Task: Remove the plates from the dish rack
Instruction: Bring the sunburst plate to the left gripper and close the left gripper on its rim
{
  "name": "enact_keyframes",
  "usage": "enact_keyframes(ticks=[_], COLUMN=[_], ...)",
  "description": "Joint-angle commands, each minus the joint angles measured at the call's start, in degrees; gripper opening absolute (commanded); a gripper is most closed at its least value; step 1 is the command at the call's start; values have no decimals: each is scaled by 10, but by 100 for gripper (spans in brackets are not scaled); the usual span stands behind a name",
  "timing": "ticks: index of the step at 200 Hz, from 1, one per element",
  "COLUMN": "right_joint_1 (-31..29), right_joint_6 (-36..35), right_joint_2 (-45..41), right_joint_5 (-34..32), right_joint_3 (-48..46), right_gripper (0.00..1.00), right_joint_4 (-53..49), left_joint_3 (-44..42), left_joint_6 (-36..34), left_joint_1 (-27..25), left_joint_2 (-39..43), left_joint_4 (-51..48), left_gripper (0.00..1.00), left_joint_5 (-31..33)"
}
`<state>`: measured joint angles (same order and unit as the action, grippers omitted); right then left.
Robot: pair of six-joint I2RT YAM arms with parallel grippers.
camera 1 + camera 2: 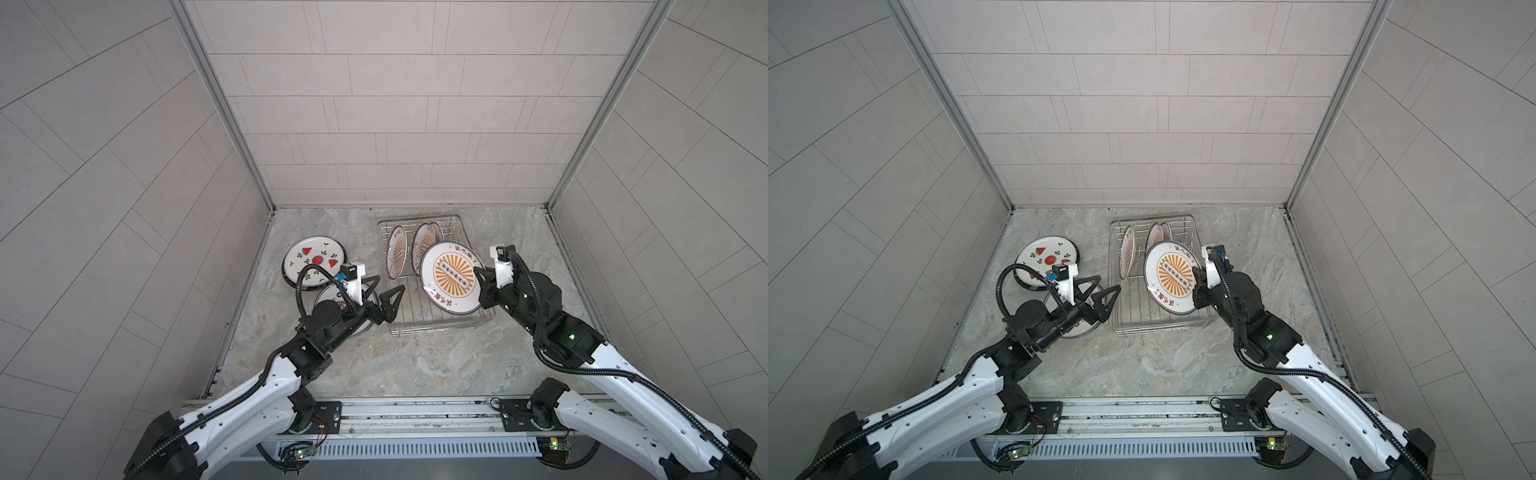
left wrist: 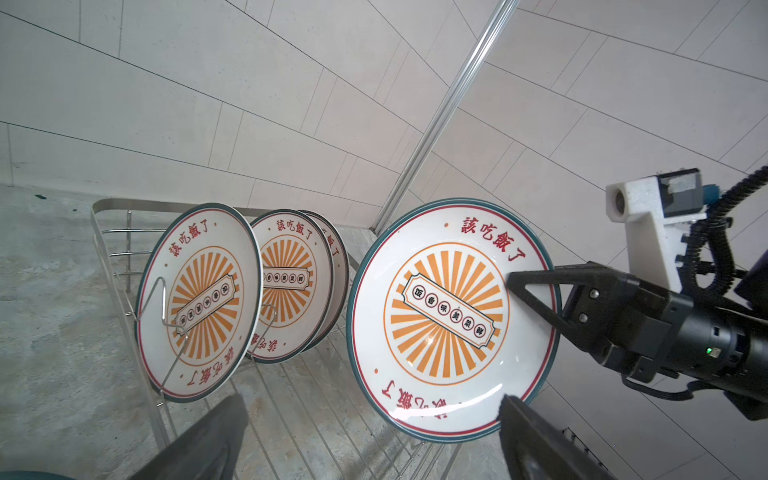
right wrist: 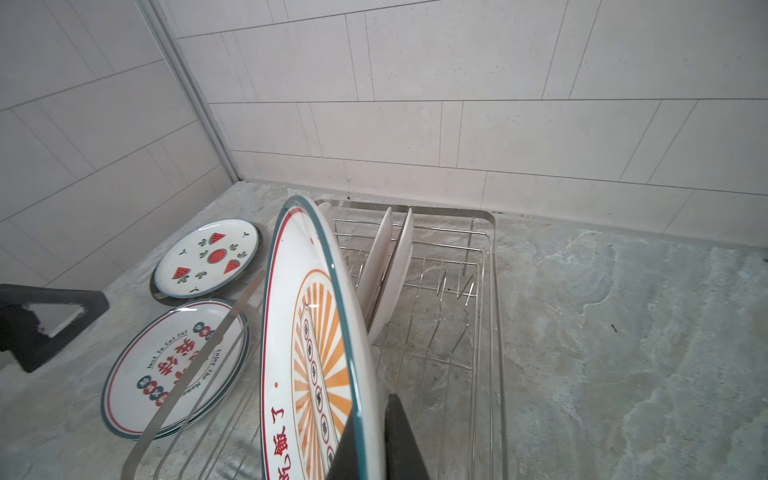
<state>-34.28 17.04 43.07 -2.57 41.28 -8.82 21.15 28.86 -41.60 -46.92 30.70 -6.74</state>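
Nearest the top camera, the left arm (image 1: 249, 399) and the right arm (image 1: 615, 374) reach in from 6 o'clock over a grey marbled counter (image 1: 415, 365). Toward 12 o'clock on that counter stands the dish rack (image 1: 415, 316), a silver wire basket running lengthwise from 6 to 12.

The right gripper (image 1: 478, 274) is clamped on the rim of a sunburst plate (image 1: 451, 276), at the plate's 3 o'clock edge. The left wrist view shows one black finger (image 2: 552, 276) lying flat on the painted face, while the other is hidden behind the plate. That plate stands on edge and tilted over the rack's 4 o'clock part, its face turned toward 9 o'clock. Whether its lower rim touches the wires cannot be told.

Three more plates of the same pattern stand upright among the prongs at the rack's far end: a lone plate (image 1: 395, 251) at 11 o'clock and a close pair (image 1: 424, 243) at 12 o'clock.

The left gripper (image 1: 391, 282) hangs at the rack's 8 o'clock edge, jaws spread wide with nothing between them. Beneath that arm, flat on the counter, lies a plate with red characters (image 3: 174, 365), largely covered in both top views. Just beside it, at 10 o'clock of the rack, a watermelon plate (image 1: 313, 259) also lies flat.
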Motion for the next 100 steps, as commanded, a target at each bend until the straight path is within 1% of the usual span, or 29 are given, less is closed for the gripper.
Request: enact_keyframes(ticks=[1,22,38,71,100], right_joint_1=[15,24,25,29,30], right_joint_6=[30,44,51,58,63], right_joint_2=[-34,-50,-59,-71,-59], right_joint_5=[94,146,172,218,281], right_joint_3=[-9,-27,-36,-53,-55], right_gripper=[7,7,7,8,8], right_joint_4=[71,90,103,128,162], left_joint_3=[-13,-11,-19,-34,-36], left_joint_6=[14,22,30,26,23], left_joint_1=[1,1,1,-5,-5], left_joint_2=[-21,-41,-42,1,16], left_joint_4=[65,89,111,91,89], left_gripper=[100,100,100,100,100], left_joint_5=[-45,-87,-102,-67,-90])
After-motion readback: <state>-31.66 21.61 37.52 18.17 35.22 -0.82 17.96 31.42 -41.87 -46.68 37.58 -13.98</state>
